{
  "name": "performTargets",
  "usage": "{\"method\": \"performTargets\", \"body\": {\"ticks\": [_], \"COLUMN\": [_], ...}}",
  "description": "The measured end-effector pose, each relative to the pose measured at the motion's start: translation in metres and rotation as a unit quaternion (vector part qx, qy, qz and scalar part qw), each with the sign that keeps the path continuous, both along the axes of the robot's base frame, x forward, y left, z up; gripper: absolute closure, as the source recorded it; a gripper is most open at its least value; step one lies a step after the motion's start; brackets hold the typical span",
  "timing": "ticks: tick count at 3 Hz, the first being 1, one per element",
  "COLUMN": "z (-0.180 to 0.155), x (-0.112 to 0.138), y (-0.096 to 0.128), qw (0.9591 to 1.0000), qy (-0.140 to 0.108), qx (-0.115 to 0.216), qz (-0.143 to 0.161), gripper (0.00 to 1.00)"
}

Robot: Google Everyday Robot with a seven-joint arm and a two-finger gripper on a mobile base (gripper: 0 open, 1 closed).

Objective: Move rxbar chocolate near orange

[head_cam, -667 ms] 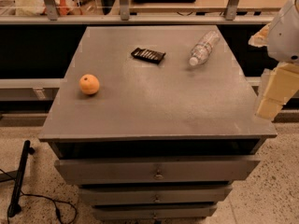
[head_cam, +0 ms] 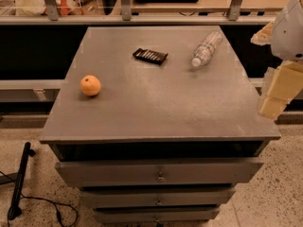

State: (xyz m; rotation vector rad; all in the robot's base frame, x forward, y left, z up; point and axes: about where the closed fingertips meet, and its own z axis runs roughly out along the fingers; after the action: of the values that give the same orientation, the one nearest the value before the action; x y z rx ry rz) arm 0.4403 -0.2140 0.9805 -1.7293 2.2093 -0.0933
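The rxbar chocolate (head_cam: 150, 56), a flat black wrapper with pale lettering, lies on the grey cabinet top (head_cam: 156, 108) toward the far middle. The orange (head_cam: 90, 85) sits on the left side of the top, well apart from the bar. My gripper (head_cam: 273, 98) hangs at the right edge of the view, beside and just off the cabinet's right edge, far from both the bar and the orange. It holds nothing that I can see.
A clear plastic water bottle (head_cam: 206, 48) lies on its side at the far right of the top. Drawers (head_cam: 161, 174) are below the front edge. A glass rail with metal posts (head_cam: 125, 4) runs behind. A black pole and cable (head_cam: 19, 183) lie on the floor at left.
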Motion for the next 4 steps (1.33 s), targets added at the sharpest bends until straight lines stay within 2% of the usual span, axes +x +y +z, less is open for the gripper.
{"method": "performTargets", "body": {"ticks": [1, 2, 3, 4], "z": [0.007, 0.012, 0.006, -0.018], "x": [0.029, 0.081, 0.123, 0.159], "y": [0.003, 0.024, 0.04, 0.05], "qw": [0.9978, 0.9859, 0.9712, 0.9637], "qy": [-0.033, -0.074, -0.083, -0.065], "qx": [0.057, 0.15, 0.223, 0.255], "qz": [-0.002, 0.006, -0.012, -0.047], "gripper": [0.0, 0.0, 0.0, 0.0]}}
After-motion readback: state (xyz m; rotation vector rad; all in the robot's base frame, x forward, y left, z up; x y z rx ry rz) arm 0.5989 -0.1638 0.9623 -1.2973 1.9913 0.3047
